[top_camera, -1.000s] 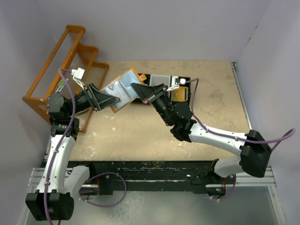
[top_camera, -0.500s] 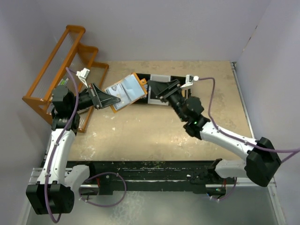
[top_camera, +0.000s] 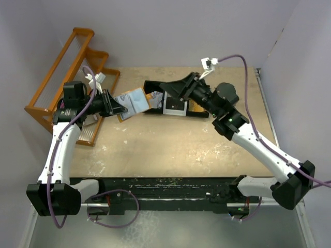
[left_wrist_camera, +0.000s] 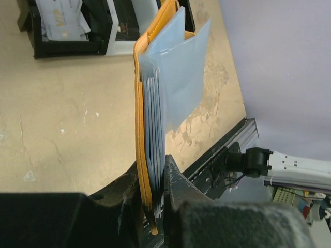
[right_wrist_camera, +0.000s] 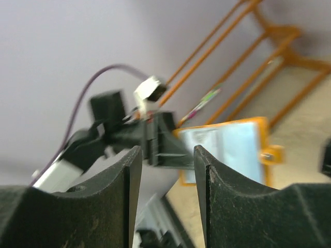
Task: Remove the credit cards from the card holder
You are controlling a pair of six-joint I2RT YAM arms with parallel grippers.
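Left gripper (top_camera: 120,106): clamped on the card holder (top_camera: 135,100), with the fingers (left_wrist_camera: 175,181) pinching the near end of the orange cover and the pale blue panels together. Card holder held up over the table (top_camera: 170,147), edge-on to the wrist camera and reaching straight out past the fingertips. Open at the far end, with two pale blue sleeves (left_wrist_camera: 181,72) fanned away from the cover. Between cover and sleeves, a stack of thin pale layers (left_wrist_camera: 151,124); cards or pocket edges, cannot tell.

Right gripper (right_wrist_camera: 165,160): jaws apart, nothing between them. Fingertips aimed at the card holder, not touching it.

Black tray (left_wrist_camera: 67,50): just beyond the far end of the card holder and below the right gripper, with compartments side by side.
- Middle compartment, top view: a pale frame around a dark floor.
- Compartment farthest from the left gripper: a flat tan item (top_camera: 199,106), not identifiable.
- Left wrist view: a white printed card (left_wrist_camera: 61,19) lying flat in one compartment.

Orange wire rack (top_camera: 62,77): behind the left gripper.
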